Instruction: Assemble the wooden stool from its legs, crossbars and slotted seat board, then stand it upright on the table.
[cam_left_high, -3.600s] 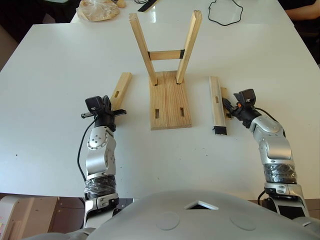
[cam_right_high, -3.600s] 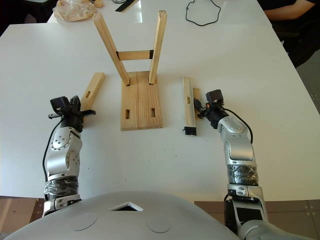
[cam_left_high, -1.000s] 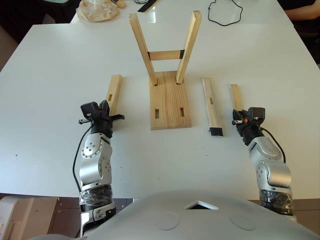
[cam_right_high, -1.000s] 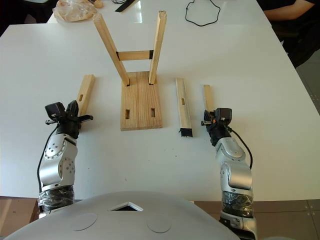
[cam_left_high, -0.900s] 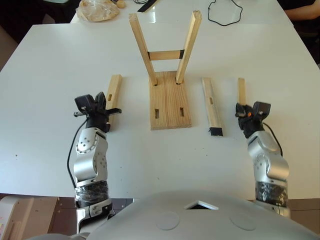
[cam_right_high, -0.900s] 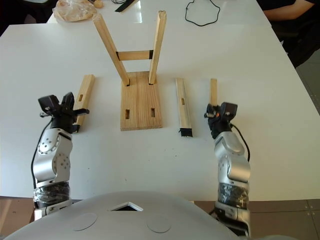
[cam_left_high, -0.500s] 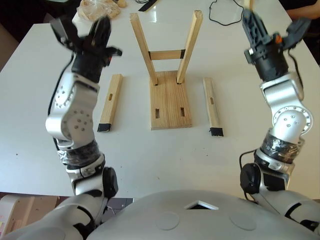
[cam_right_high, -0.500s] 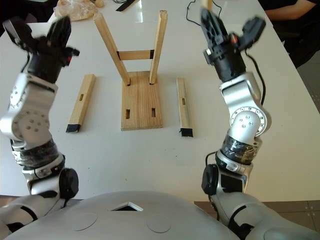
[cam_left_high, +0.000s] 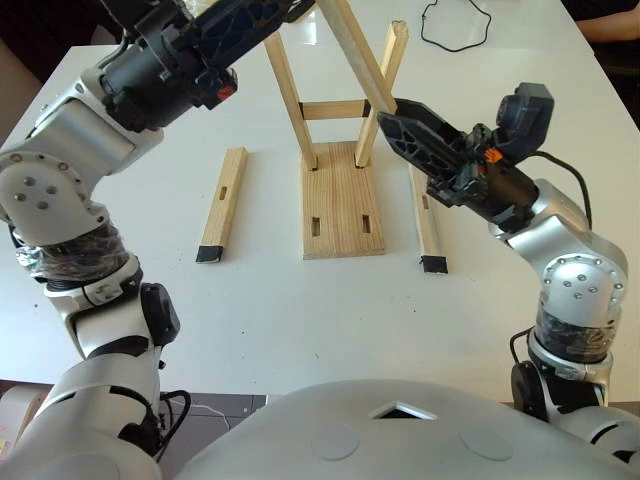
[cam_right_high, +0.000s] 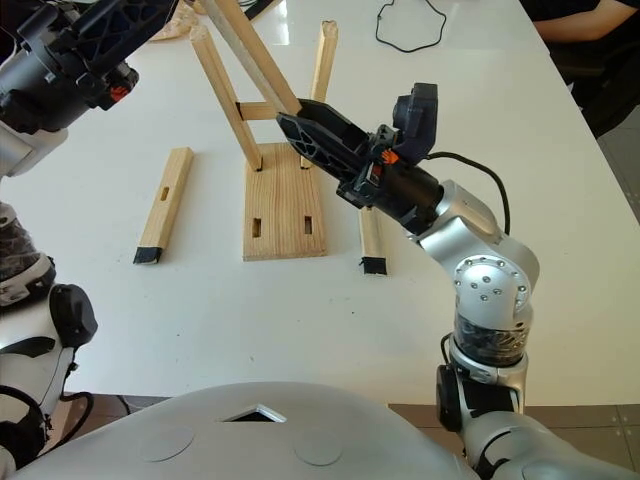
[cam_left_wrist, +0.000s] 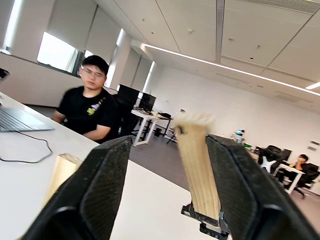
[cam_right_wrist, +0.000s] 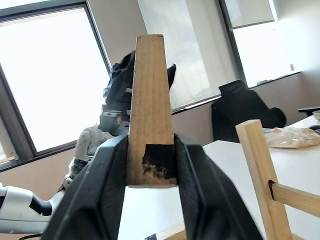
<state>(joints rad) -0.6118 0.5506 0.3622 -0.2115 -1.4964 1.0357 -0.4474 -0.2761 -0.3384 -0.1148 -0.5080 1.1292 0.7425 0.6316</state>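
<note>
Left-side leg (cam_left_high: 222, 203) and right-side leg (cam_left_high: 430, 238) are lying flat on the desk (cam_left_high: 300, 300), flanking the seat board (cam_left_high: 340, 215). Right tool (cam_left_high: 398, 120) is clenching a crossbar (cam_right_wrist: 150, 100) aloft over the board; left tool (cam_left_wrist: 170, 147) is apparently gaping around its far end. Risk: the bar is hanging close to the standing leg pair (cam_left_high: 330, 110), so one swing is threatening to lever it from its slots.

Open-plan office, long strip lights (cam_left_wrist: 225, 62) on a panelled ceiling (cam_left_wrist: 190, 25), desks (cam_left_wrist: 145, 116) with monitors (cam_left_wrist: 131, 94), black swivel chairs (cam_right_wrist: 240, 112), tall windows (cam_right_wrist: 45, 75), laptop (cam_left_wrist: 20, 122) and cable (cam_left_high: 455, 25) on a broad white surface (cam_left_high: 300, 310).
</note>
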